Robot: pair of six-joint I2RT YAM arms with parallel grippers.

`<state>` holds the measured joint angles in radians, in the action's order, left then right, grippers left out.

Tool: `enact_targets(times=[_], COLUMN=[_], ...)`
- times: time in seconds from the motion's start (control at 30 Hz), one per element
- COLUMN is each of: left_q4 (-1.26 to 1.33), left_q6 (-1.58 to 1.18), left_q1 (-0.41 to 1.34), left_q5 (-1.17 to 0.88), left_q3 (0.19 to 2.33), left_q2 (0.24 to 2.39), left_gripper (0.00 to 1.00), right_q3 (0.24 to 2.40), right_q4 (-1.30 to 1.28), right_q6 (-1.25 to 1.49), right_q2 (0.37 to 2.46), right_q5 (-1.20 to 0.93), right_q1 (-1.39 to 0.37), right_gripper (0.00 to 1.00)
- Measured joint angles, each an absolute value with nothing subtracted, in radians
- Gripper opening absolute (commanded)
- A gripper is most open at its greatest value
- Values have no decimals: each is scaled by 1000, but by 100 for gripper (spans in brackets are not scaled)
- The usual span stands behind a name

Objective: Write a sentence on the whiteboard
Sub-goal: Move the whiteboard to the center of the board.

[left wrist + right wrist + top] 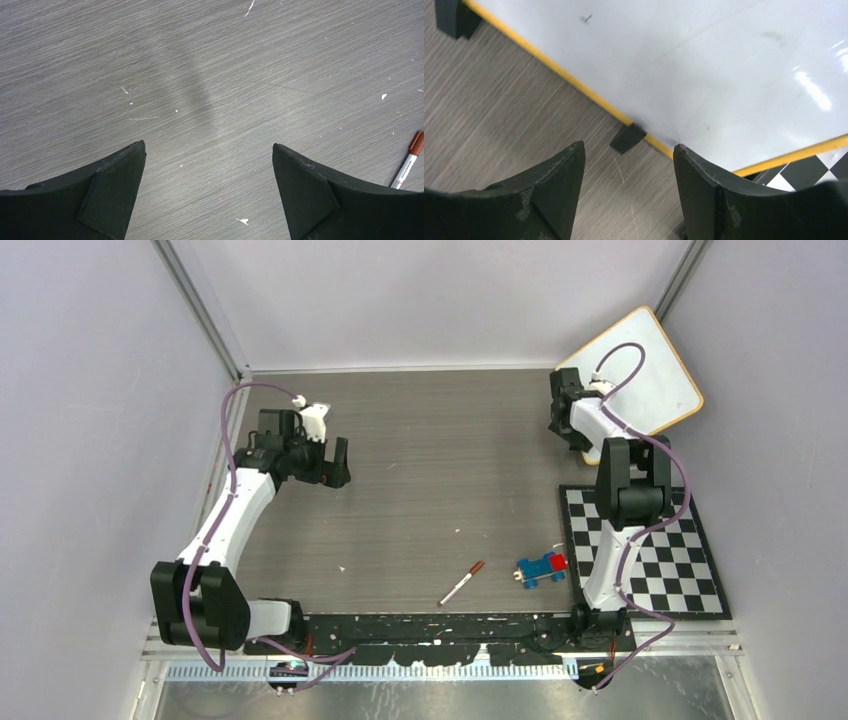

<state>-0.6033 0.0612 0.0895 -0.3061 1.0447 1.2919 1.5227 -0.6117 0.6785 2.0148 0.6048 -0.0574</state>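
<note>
With your left gripper [209,150] and right gripper [629,147] both spread apart and empty, grasp the marker [461,583] mid-barrel before approaching the blank whiteboard [655,380].

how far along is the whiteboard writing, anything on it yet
Done: nothing yet. The whiteboard shows only faint smudges, no letters.
In hand: nothing. The right gripper is open and empty at the board's lower rim. The left gripper is open over the bare table.
Left: nearly everything. The marker lies on the table, seemingly capped, and has to be picked up before any writing.
</note>
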Motion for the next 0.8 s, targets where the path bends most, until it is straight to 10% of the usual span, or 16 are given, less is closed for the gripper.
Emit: enact_targets(times=[0.8], left_q4=[-604], left_q6=[64], left_q1=[89], left_q5=[-334], left_q3=[1045], left_q2=[1292], left_gripper=[100], right_q3=[1565], right_q4=[-626], right_q6=[765], right_q2=[2117], right_q5=[593], right_q1=[8], right_gripper=[59])
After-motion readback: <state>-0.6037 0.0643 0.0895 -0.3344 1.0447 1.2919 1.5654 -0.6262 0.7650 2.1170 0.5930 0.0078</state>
